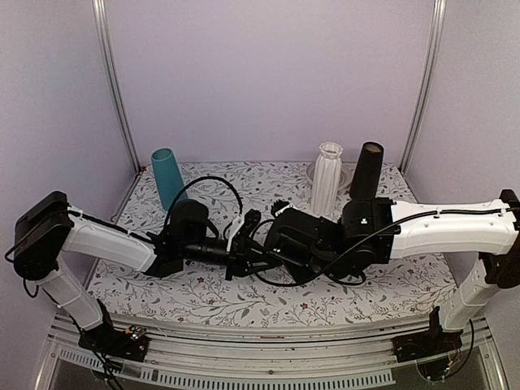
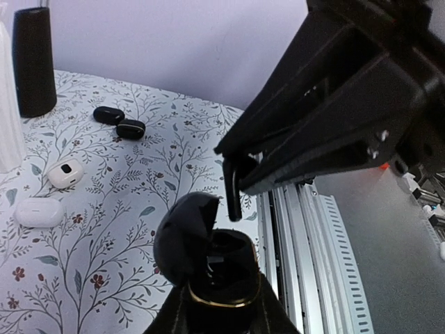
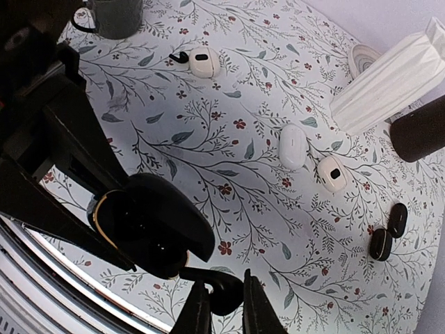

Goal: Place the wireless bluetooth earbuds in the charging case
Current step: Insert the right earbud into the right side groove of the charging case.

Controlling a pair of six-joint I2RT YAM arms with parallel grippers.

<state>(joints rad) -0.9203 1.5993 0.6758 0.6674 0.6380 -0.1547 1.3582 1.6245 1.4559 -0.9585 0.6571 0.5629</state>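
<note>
The fingers of the right gripper [image 3: 224,306] are clamped on one black earbud [image 3: 221,289], which we see just beside the open charging case [image 3: 156,223]. The fingers of the left gripper [image 2: 222,319] are closed around the base of the case, its lid tipped back and a gold rim showing. Both are held above the near edge of the counter, about midway along it. Farther out, we note white cases [image 3: 293,146] on the floral cloth [image 3: 229,104] and two small black oval pieces [image 3: 380,243] toward the far right corner.
</note>
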